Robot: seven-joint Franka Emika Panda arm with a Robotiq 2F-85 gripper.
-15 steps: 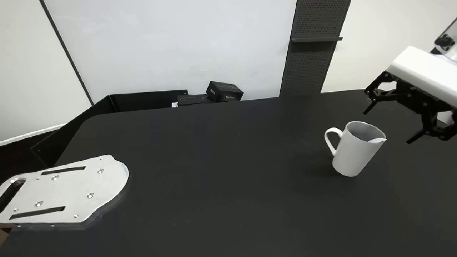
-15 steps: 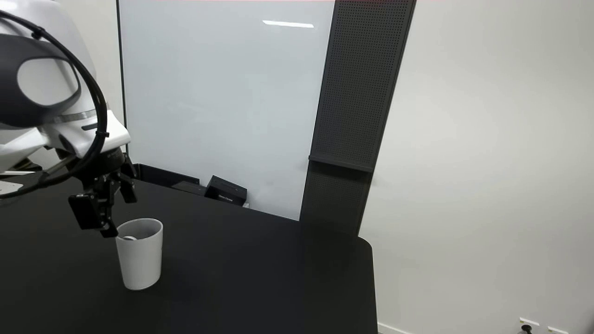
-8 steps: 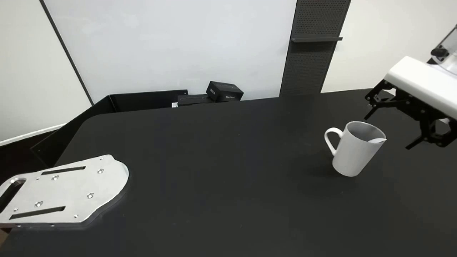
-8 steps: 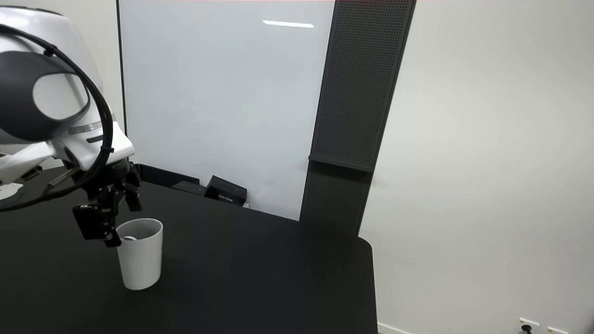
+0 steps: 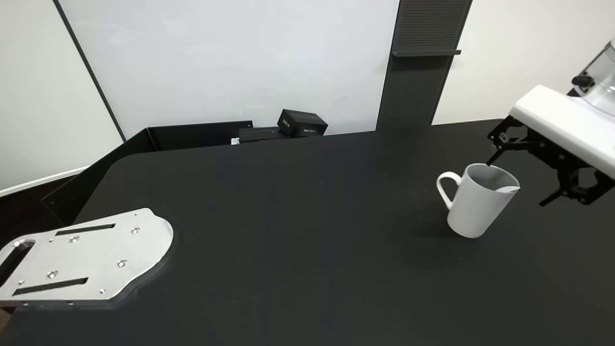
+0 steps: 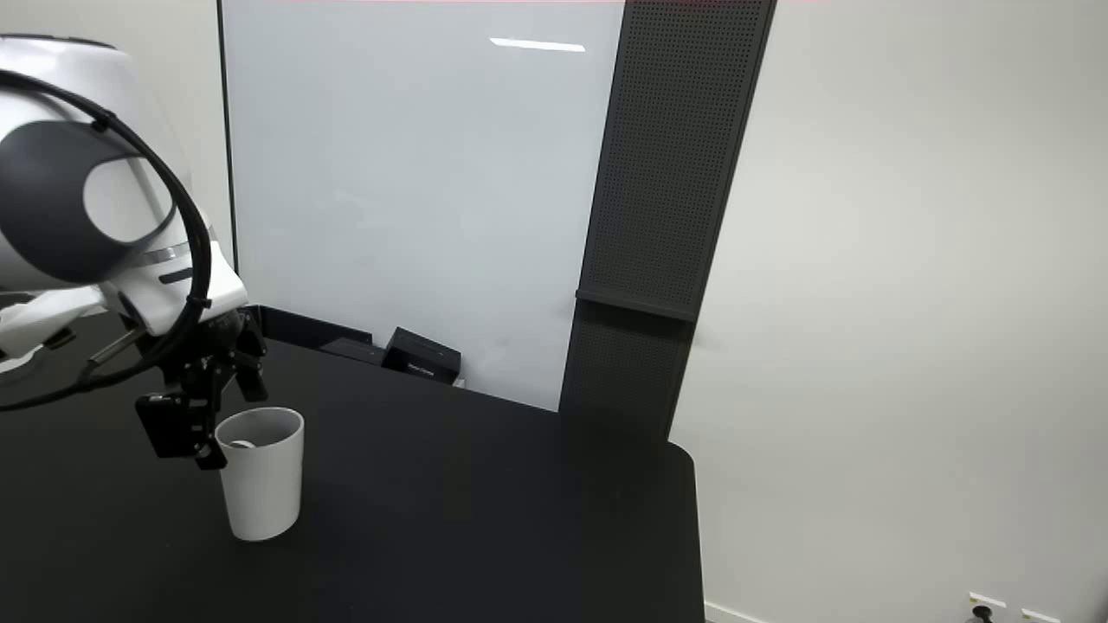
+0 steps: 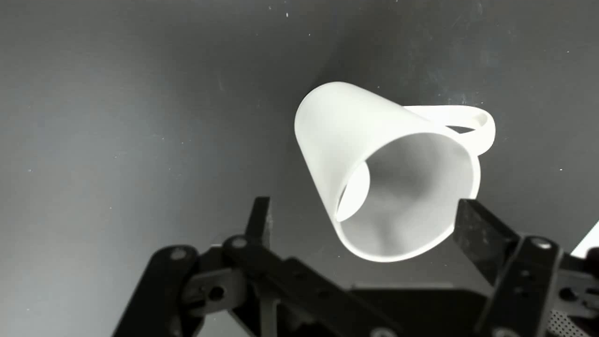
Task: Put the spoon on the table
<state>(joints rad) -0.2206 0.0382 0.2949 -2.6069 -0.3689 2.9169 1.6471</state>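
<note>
The white spoon (image 5: 507, 189) stands inside a white mug (image 5: 475, 211). Only one white oval end shows at the mug's rim; the rest is hidden in the mug. The spoon end also shows in the wrist view (image 7: 356, 192) and faintly in an exterior view (image 6: 243, 444). The mug stands on the black table (image 5: 288, 250). My gripper (image 5: 515, 185) is open and empty, tilted, close to the mug's mouth. In the wrist view, the fingers (image 7: 365, 203) are wide apart, with the mug's mouth and the spoon end between them; one fingertip overlaps the rim. I cannot tell whether it touches.
A flat white metal plate with holes (image 5: 91, 254) lies at the table's left in an exterior view. Black boxes (image 5: 302, 124) sit past the table's back edge. The mug's handle (image 7: 482, 128) sticks out to the side. A whiteboard wall (image 6: 415, 173) stands behind.
My gripper has moved down and closer to the mug, with its fingers still apart. The mug and the spoon have not moved.
</note>
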